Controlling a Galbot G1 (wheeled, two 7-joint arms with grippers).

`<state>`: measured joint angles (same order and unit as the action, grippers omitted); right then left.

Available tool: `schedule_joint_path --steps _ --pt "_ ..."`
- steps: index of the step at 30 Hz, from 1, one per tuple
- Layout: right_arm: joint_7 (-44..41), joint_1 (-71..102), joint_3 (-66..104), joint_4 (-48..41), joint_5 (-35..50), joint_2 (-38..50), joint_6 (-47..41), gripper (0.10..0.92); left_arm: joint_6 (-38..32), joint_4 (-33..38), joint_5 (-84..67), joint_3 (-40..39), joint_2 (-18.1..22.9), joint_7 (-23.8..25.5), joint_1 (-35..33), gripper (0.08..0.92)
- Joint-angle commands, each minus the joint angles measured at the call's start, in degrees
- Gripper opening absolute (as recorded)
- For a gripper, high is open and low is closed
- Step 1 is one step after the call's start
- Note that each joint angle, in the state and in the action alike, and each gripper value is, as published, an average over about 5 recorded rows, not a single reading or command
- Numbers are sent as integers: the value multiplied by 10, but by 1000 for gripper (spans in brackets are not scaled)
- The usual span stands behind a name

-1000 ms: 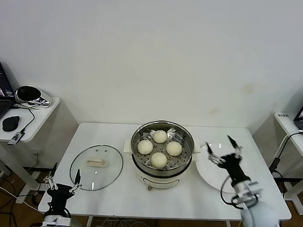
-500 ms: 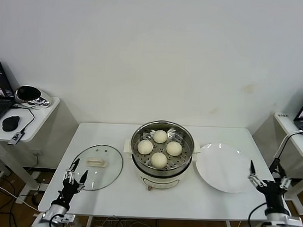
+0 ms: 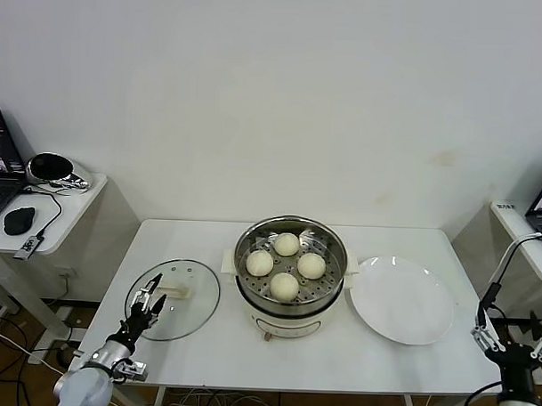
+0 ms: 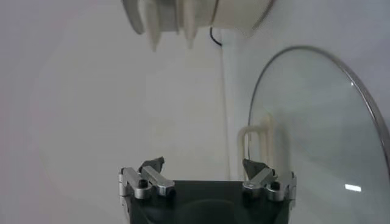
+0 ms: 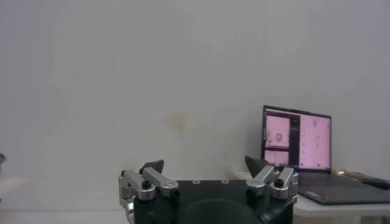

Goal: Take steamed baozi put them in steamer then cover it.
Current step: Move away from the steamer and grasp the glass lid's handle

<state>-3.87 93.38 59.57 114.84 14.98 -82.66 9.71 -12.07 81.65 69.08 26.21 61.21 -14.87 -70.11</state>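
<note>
Four steamed baozi [image 3: 286,264] sit in the steamer [image 3: 290,276], uncovered. The cover [image 3: 172,298] lies flat near the table's [image 3: 203,357] left edge. The left gripper [image 3: 147,299], fingers spread, hovers over its near rim. The right gripper [image 3: 510,337], also spread, hangs off the table's right edge beyond the plate [image 3: 401,299], arm cut off.

The left gripper [image 3: 148,296] reaches forward and up from the lower left corner of the head view, its fingers [image 4: 152,165] spread apart. The right gripper [image 3: 509,332] sits low at the lower right corner, pointing up, its fingers [image 5: 152,167] also spread wide.
</note>
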Motion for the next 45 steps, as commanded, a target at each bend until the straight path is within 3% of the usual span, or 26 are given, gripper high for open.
schedule_joint_path --steps 1,25,38,45 --pt "3 13 15 3 2 -10 3 823 -9 -105 35 -32 -1 -1 92 823" --pt "-4 16 -5 -14 -26 -23 17 823 -23 -154 1 -43 11 7 146 798" --pt "-5 15 -13 -14 -32 -27 18 823 -25 -167 -29 -55 13 7 143 438" --pt "-6 16 -16 -12 -36 -28 21 823 -8 -108 -40 -42 11 -3 103 230"
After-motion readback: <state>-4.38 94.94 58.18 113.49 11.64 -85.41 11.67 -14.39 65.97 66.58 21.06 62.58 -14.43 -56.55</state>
